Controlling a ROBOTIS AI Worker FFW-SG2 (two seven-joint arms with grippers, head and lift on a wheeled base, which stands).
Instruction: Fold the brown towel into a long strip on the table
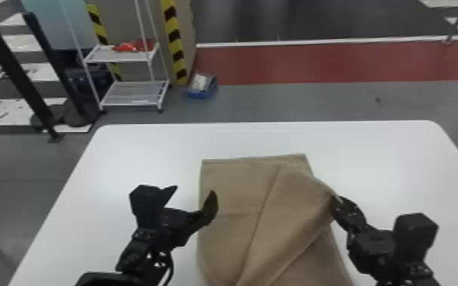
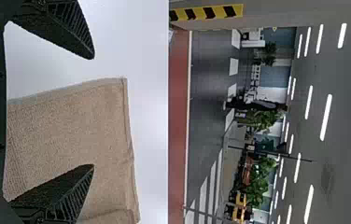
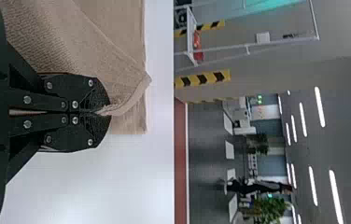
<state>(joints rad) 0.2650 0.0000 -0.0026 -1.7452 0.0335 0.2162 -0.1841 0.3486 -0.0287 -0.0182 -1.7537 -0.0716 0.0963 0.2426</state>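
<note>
Brown towel (image 1: 270, 224) is laid on the white, smooth-topped table (image 1: 137, 152), near the middle of its width as seen in the head view, with its near end cut off by the bottom of that view. A matte, soft-looking cloth is shown, with a fine, pebbled weave revealed up close in the wrist views and a thicker hem carried along its border. The far end is squared off, its hems being laid nearly one over the other, while the upper layer is drawn into a slanting, wedge-shaped flap, marked by long diagonal creases that are run down toward the near end. Beneath the flap, a flatter layer is exposed at the right side. At that side, a hemmed edge of the flap is pinched by the right gripper (image 1: 336, 200); its black, rounded fingers (image 3: 89, 88) are pressed together on the cloth, and a short curl of hem is left protruding past the tips. By the left side of the towel, the left gripper (image 1: 194, 191) is held with its pointed, ribbed fingers (image 2: 66, 186) spread wide, nothing being gripped between them. One finger is seen against the cloth and the other against the bare white surface; whether the towel is touched there cannot be told.
</note>
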